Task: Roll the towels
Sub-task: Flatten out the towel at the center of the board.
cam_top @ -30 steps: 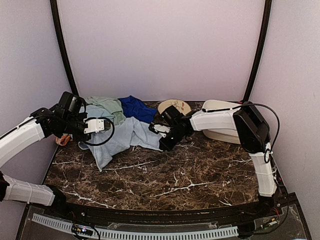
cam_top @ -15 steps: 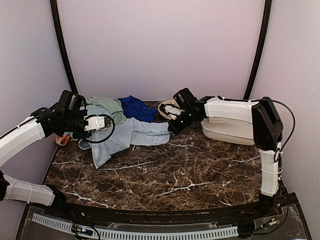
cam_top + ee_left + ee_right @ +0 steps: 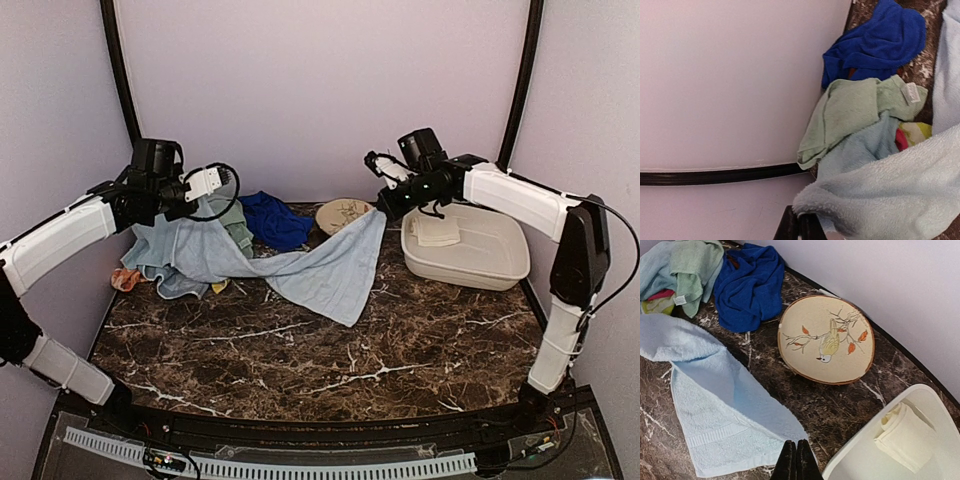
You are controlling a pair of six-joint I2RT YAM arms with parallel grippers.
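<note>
- Towel update: the light blue towel (image 3: 325, 270) was strung between the two arms like washing on a line. Its top edge was in the air and its lower end was draped on the worktop (image 3: 400, 350).
- Left pincer (image 3: 800, 222) was clenched on one fluffy corner, high up by the back-left wall.
- Right pincer (image 3: 795, 452) was clenched on the opposite corner, raised over the gap between the plate (image 3: 827, 337) and the tub (image 3: 480, 275).
- The rest was heaped unrolled in the back-left corner: green towel (image 3: 850, 107), royal blue towel (image 3: 750, 285) just beside it, and a scrap of yellow towel (image 3: 917, 132) poking out underneath.
- One cream towel (image 3: 902, 437) sat in the tub already rolled. My guess was the job was early on, with this one being spread out for rolling.
- Handling, my take: it looked like light, floppy terry with zero stiffness. It sagged in the middle even with both corners held, so it would fold or bunch wherever it wasn't supported.
- The nap looked grippy rather than slippery, so a corner pinch should hold fine. Nothing about it seemed fragile.
- Best places to grab, I reckoned: the two corners of one edge, like here, to lay it flat. Then both ends of that same edge to start the roll. Grabbing mid-cloth would just make a wad.
</note>
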